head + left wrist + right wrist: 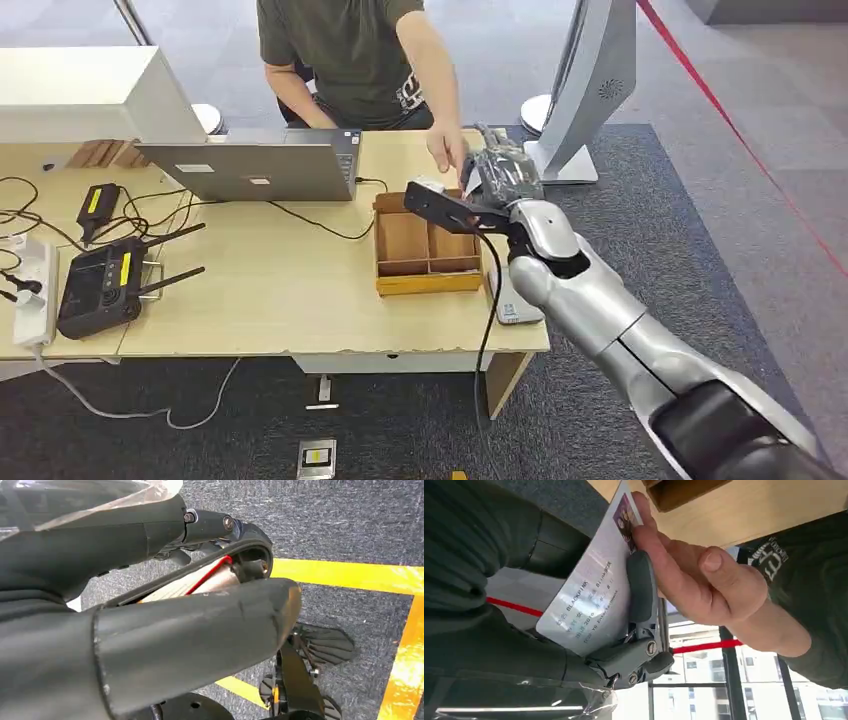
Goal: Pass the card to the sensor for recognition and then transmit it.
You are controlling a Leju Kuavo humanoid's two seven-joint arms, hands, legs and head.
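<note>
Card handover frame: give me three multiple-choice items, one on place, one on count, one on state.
1. Where is the wooden tray?
A. on the floor
B. on the table, right of the laptop
C. on the laptop

2. How many antennas stick out of the black router?
A. two
B. five
C. none

3. What is happening to the card?
A. it lies in the tray
B. it lies on the carpet
C. the right hand holds it while a person's hand touches it

Answers: 1 B, it sits on the table beside the laptop; 2 A, two rods show; 3 C, the right wrist view shows both.
</note>
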